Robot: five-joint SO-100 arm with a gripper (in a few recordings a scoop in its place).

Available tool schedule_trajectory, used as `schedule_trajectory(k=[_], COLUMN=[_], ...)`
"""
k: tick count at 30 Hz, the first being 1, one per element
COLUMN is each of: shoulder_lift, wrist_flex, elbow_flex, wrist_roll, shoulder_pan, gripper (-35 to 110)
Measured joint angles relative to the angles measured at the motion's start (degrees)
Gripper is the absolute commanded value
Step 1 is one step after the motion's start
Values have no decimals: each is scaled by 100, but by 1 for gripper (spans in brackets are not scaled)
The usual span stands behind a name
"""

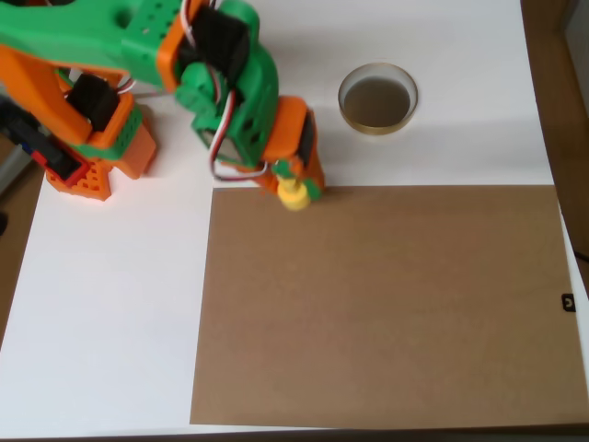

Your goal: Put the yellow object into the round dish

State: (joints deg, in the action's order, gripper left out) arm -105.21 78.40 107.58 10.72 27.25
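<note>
The yellow object (294, 194) sat right at the tip of your gripper (296, 180) in the overhead view, at the top edge of the brown board (386, 304), where the board meets the white table (110, 304). The green and orange fingers reached just onto the piece from above, so it looked as though you had it pinched; whether it was lifted or resting on the board's edge could not be told from straight overhead. From the overlap I judged the fingers closed on it, though the gap itself was hidden under the wrist.

The round dish (377, 98) lay up and to the right of the hand, well apart from it, on bare white table. It stood empty, its dark inside showing, so the placing was not yet done.

You held the arm folded low, the wrist pointing down over the piece, which suited a top grip on the narrow knob. The way to the dish looked open, with nothing between hand and rim. A small, knobbed plastic piece could slip or twist if the pinch was off-centre.
</note>
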Motion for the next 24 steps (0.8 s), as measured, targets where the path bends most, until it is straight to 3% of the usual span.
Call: schedule_trajectory(k=[24], shoulder_lift=[1556], wrist_flex=[598], elbow_flex=[-1046], wrist_roll=[62], shoulder_pan=[2795], gripper=[0])
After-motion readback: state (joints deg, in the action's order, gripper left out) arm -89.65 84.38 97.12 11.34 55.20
